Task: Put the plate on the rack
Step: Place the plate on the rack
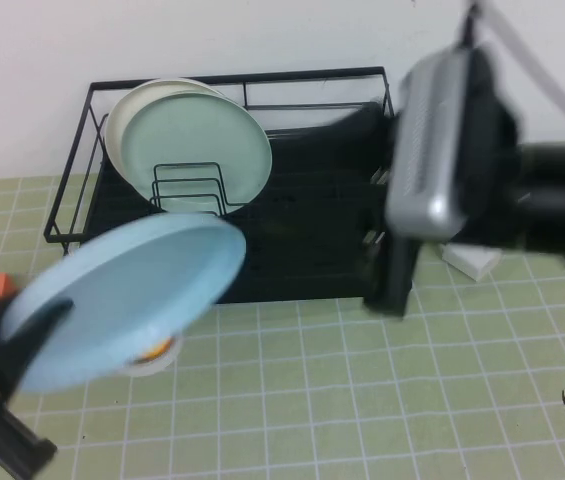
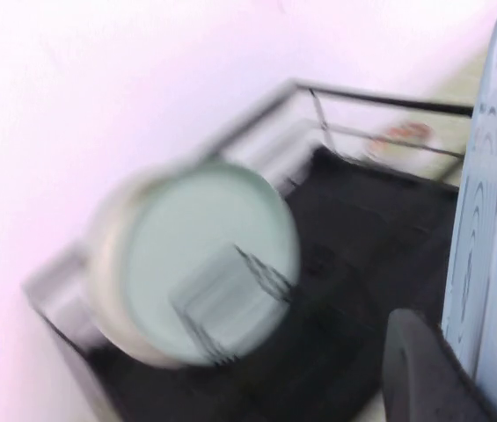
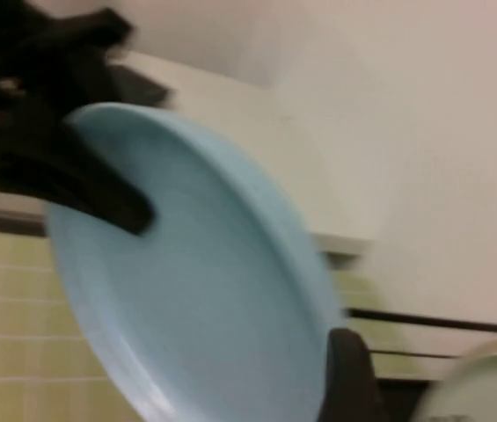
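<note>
The light blue plate hangs tilted in the air over the counter, just in front of the black wire dish rack and toward its left end. The left end effector pinches the plate's lower rim, one dark finger lying across the upper face. In the right wrist view the same plate fills the middle, with the left end effector clamped on its edge.

Inside the rack, a pale mint-green plate leans upright against a cream-white plate behind it, both at the small wire plate holder; these fill the rack's left part, directly behind the blue plate. A small round white-and-orange object sits on the counter beneath the plate, mostly hidden.

The right end effector hangs in front of the rack's right end; whether its fingers are spread or pressed together I cannot tell. A white block lies on the counter near it.

The counter is covered in pale green squares with light lines; a plain white wall stands behind.
</note>
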